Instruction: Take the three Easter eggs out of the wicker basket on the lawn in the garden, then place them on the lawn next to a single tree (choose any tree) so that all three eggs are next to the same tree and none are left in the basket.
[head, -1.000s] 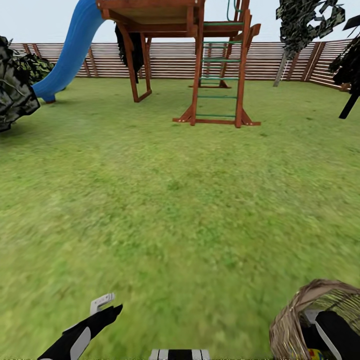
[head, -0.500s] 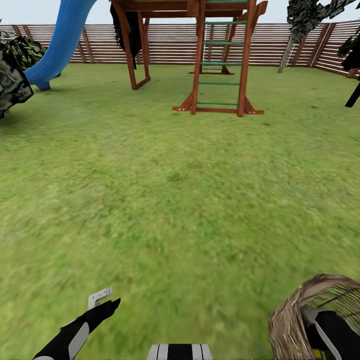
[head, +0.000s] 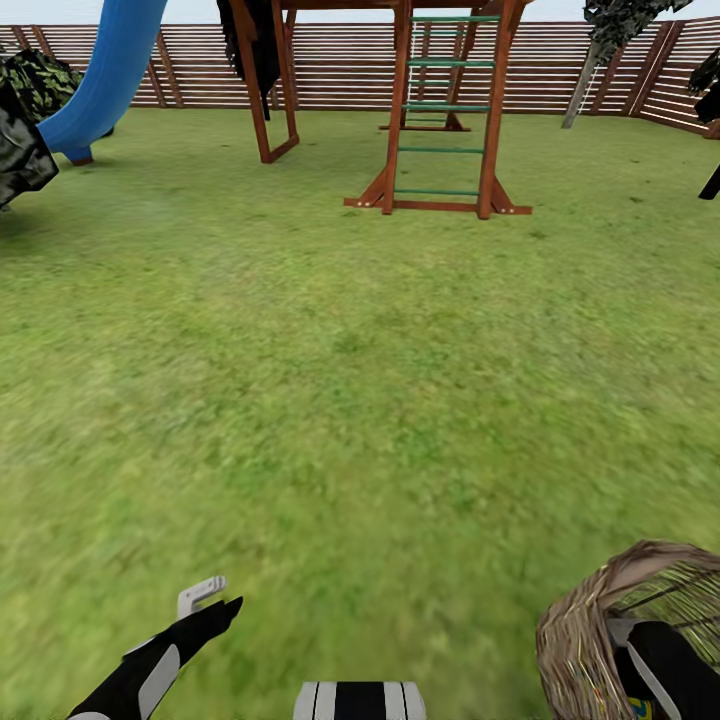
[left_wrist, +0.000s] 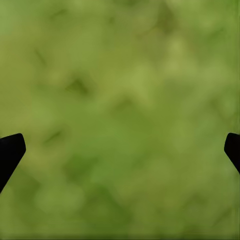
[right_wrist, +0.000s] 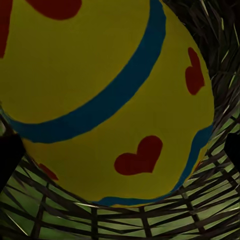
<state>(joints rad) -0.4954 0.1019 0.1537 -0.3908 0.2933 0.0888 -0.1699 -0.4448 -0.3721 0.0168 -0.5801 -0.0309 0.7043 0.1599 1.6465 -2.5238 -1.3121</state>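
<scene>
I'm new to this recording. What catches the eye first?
The wooden play tower with its blue slide stands at the far end of the lawn, before the fence. Near right, the right arm reaches into the wicker basket, where its wrist camera looks close at a yellow egg.

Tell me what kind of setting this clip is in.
A simulated fenced back garden, it seems: a wide lawn, a wooden play tower with a blue slide, and a brown slat fence behind.
</scene>
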